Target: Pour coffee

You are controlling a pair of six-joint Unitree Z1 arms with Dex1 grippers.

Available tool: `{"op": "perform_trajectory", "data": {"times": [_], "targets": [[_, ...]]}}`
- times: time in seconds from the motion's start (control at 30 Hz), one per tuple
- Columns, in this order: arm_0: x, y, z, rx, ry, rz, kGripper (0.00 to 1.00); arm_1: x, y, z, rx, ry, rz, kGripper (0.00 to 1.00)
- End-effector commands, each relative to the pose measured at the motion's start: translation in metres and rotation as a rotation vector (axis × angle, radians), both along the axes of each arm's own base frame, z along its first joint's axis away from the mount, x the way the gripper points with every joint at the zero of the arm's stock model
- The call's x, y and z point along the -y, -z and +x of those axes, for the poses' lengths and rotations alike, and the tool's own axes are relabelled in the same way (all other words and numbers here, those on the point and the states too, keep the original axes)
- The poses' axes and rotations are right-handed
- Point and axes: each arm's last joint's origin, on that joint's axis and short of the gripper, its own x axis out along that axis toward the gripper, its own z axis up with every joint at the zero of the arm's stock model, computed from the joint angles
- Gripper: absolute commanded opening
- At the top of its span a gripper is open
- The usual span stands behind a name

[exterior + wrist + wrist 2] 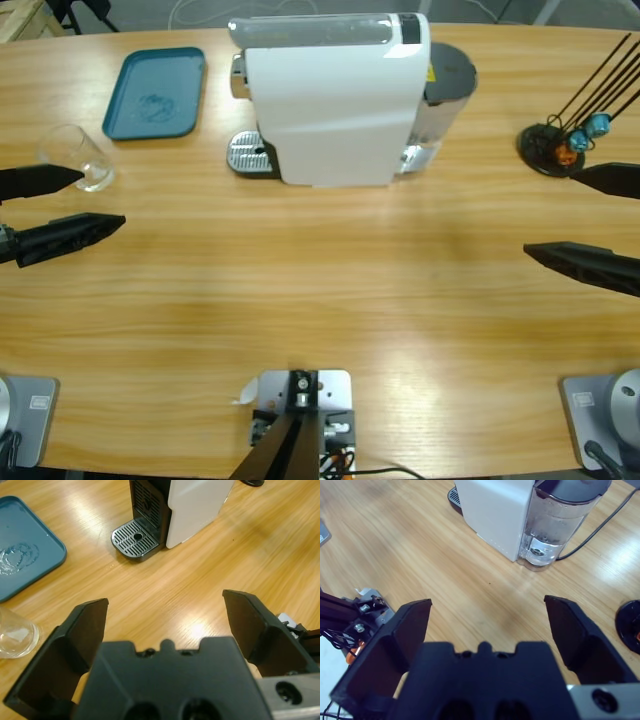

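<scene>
A small clear glass tumbler (pixel 78 155) stands near the table's left edge, and no coffee shows in it. In the left wrist view the tumbler (pixel 15 636) sits just outside one jaw. My left gripper (pixel 103 198) is open beside it with nothing between its jaws; the far jaw's tip touches or overlaps the glass's base. The white coffee machine (pixel 335 100) stands at the back middle, its metal drip tray (pixel 250 155) bare. My right gripper (pixel 548 212) is open over the right side of the table, holding nothing.
A teal tray (pixel 155 92) lies behind the tumbler. A black capsule stand (pixel 555 150) with teal and orange capsules sits at the back right, near my right gripper. The machine's water tank (pixel 555 525) and its cable (pixel 600 525) are on its right side.
</scene>
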Motion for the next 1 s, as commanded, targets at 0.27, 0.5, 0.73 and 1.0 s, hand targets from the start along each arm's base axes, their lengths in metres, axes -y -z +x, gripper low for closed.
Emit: {"op": "perform_trajectory", "data": {"times": [0.27, 0.5, 0.73, 1.0], "targets": [[0.0, -0.031, 0.001, -0.101, -0.102, -0.065, 1.0, -0.003, 0.013, 0.002, -0.039, 0.004, -0.035, 0.982], [0.027, -0.05, 0.044, -0.339, -0.009, -0.323, 0.985, -0.005, 0.014, 0.005, -0.042, 0.002, -0.043, 0.973], [0.026, -0.057, 0.102, -0.507, -0.137, -0.628, 0.657, -0.005, 0.015, 0.005, -0.037, 0.002, -0.047, 0.973], [0.052, -0.036, 0.166, -0.691, -0.168, -0.708, 0.789, -0.004, 0.015, 0.005, -0.033, 0.002, -0.048, 0.973]]}}
